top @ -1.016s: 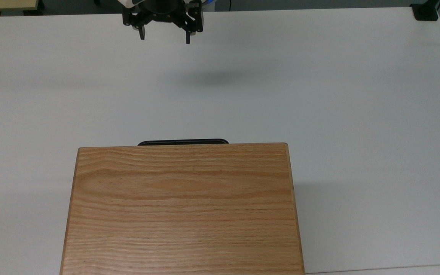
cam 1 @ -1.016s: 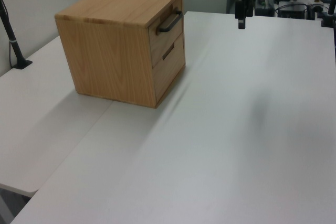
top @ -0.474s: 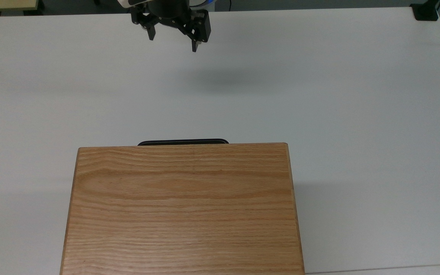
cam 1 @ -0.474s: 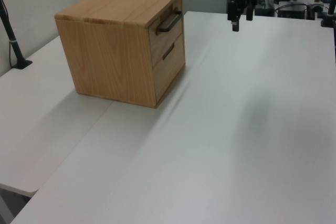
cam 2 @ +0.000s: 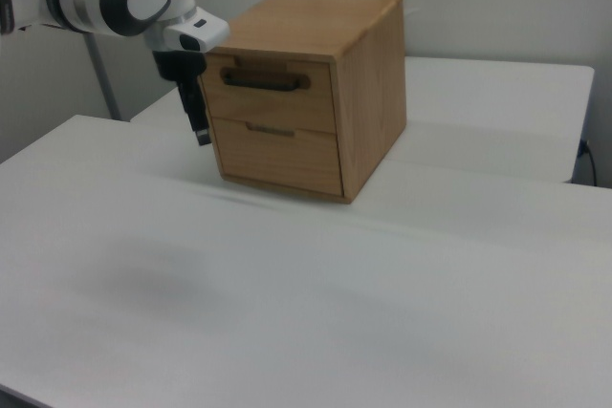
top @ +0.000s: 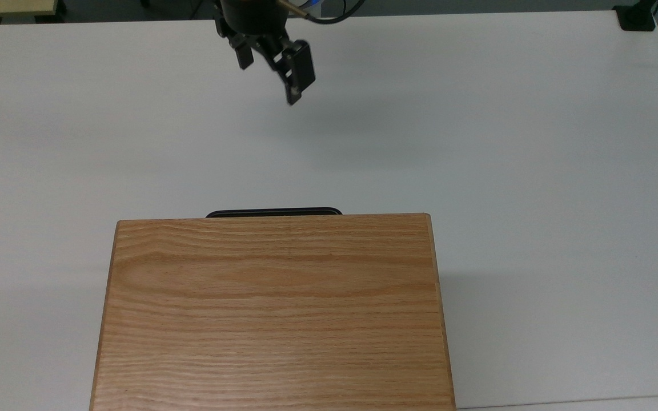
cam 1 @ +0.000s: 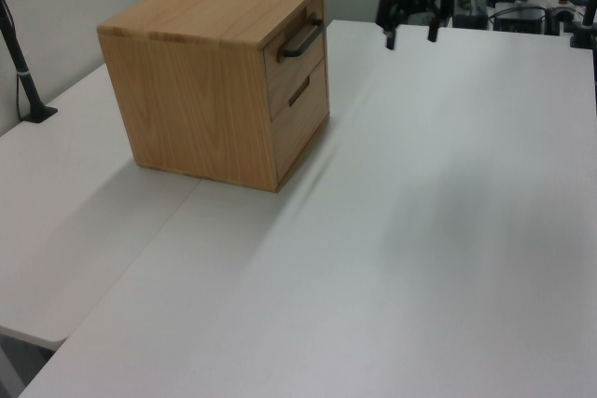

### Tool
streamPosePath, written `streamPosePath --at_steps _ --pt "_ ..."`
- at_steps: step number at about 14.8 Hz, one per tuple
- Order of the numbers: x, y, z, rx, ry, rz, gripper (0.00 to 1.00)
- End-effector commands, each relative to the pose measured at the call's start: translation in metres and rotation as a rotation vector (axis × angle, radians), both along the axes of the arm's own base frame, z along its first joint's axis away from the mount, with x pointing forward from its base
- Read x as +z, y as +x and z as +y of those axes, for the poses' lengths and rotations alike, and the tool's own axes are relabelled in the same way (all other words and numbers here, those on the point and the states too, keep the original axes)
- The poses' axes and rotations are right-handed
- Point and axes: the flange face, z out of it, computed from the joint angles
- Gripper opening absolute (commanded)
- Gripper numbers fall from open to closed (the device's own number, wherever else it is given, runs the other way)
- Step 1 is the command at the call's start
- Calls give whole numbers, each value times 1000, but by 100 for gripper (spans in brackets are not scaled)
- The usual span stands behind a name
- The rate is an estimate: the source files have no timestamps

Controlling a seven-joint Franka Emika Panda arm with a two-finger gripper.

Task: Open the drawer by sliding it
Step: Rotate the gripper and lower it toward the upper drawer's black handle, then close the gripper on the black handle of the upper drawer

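The drawer point(cam 2: 273, 95) is the upper one in a light oak box; it sits shut, flush with the box front. Its long black bar handle point(cam 2: 265, 80) point(cam 1: 300, 39) peeks out past the box's top edge in the top view point(top: 273, 212). My gripper point(top: 268, 85) point(cam 1: 410, 40) hangs open in the air over the white table, well away from the handle, nothing between its fingers. In the right view the gripper point(cam 2: 199, 121) is at the right view's left of the drawer front, seen edge on.
The oak box point(top: 272, 314) stands on a white table point(top: 506, 171). Below the drawer is a second drawer point(cam 2: 277, 155) with a slot grip. A black clamp point(top: 636, 17) sits at the table's far corner. A black pole point(cam 1: 19, 62) rises at the left view's left.
The gripper has turned about its vertical axis, so its fingers now stand slanted in the top view, and it has moved closer to the box. The drawer has not moved.
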Motion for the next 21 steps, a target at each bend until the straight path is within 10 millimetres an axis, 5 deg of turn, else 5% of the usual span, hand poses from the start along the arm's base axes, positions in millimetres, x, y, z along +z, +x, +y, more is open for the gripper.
streamPosePath --at_steps 1,5,15,21 --pt "16 16 -35 -337 91 -173 100" --pt "34 28 -45 -509 167 -319 100" --pt "-29 81 6 -475 186 -455 80" --pt "-35 91 22 -468 213 -539 56"
